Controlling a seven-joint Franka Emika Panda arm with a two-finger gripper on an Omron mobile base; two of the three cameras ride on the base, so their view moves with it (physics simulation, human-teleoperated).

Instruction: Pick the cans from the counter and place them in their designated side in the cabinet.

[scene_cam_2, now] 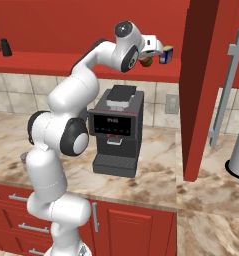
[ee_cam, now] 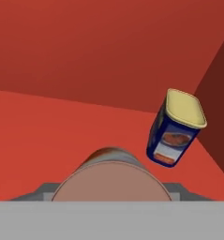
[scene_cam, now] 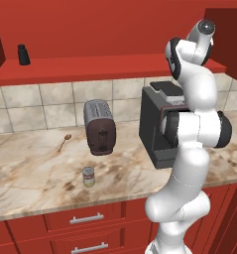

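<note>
Dark red can [ee_cam: 111,176] clamped in gripper [scene_cam_2: 150,59], over shelf [ee_cam: 48,140]

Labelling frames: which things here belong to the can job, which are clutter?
Job: dark red can in the hand; silvery can on the counter; cabinet shelf.
Clutter: toaster, spoon, coffee machine, black shaker, blue-and-yellow can.

A tiled beige wall [scene_cam: 45,106] runs behind the worktop. A chrome toaster [scene_cam: 99,127] stands near a black coffee machine [scene_cam_2: 115,131]. A wooden spoon [scene_cam: 64,142] lies left of the toaster. A black shaker [scene_cam: 23,54] stands on the shelf above.
</note>
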